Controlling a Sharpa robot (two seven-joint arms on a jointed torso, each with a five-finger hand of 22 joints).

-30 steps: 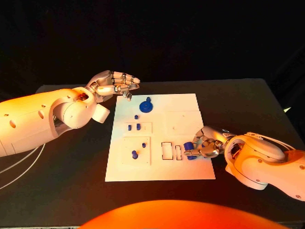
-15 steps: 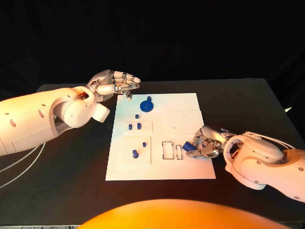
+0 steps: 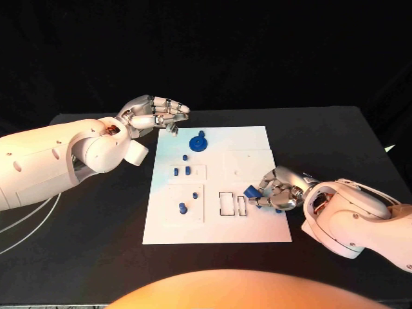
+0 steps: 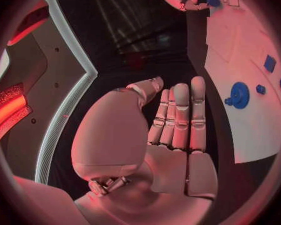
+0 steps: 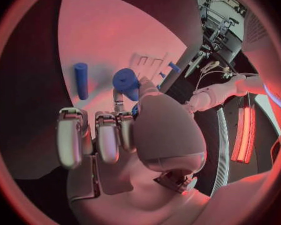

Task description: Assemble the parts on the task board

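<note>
The white task board lies mid-table. My right hand is over its right edge and pinches a small blue part just above the two narrow slots. Close to this hand a blue cylinder lies on the board. A blue gear-like piece stands near the far edge, and small blue parts stand in the left panels. My left hand hovers off the board's far left corner, fingers curled together and holding nothing.
Bare black table surrounds the board on both sides. My left forearm lies across the table's left part. A square recessed panel on the board's right half holds no part.
My right hand has carried the blue part a little toward the far side and leftward, closer to the slots. My left hand has not moved.
</note>
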